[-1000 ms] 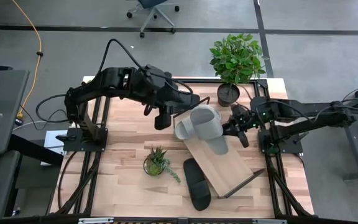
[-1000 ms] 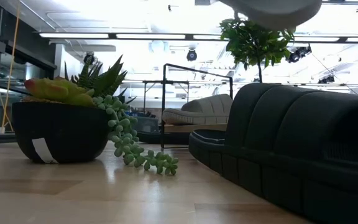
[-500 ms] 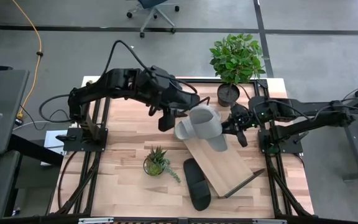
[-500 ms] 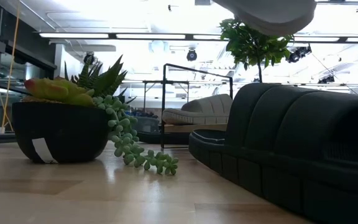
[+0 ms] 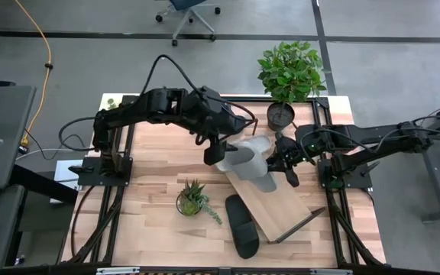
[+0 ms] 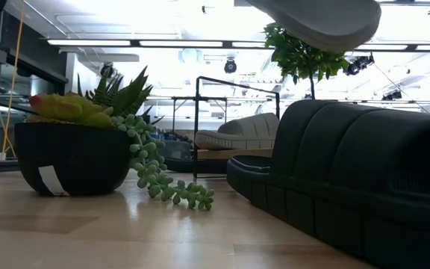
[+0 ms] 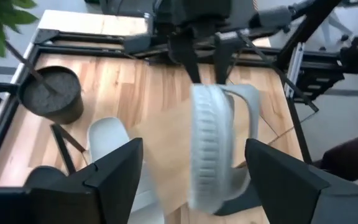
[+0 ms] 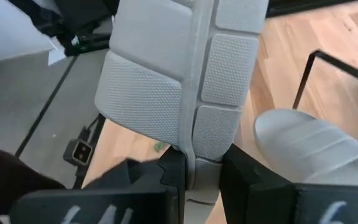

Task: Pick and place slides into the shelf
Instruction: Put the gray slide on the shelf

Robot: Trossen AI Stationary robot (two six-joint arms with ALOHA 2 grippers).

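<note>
We note the right gripper point(image 5: 284, 158) clamped on the edge of a light grey slide point(image 5: 252, 155), holding it on its side, off the board, above the far upper end of the shelf point(image 5: 275, 200); in the right wrist view the two fingers point(image 8: 174, 177) pinch the thin rim of the sole, textured underside facing the camera. The left gripper point(image 5: 218, 150) hangs just left of that same slide, jaws spread wide and gripping nothing, the slide lying between and beyond its fingertips point(image 7: 117, 171) in the left wrist view. The slide's long axis runs roughly left-to-right between the two grippers, crosswise to the shelf's slope; we judge it must turn and settle down toward the near right to lie on the board. The right gripper is the one in contact; the left is beside it but apart. A second light grey slide point(image 5: 231, 159) rests on the shelf's far end, partly under the held one. One black slide point(image 5: 242, 225) lies on the tabletop point(image 5: 151, 160) just left of the shelf's near edge. No brand, label or legible writing shows on any slide or on the shelf.
</note>
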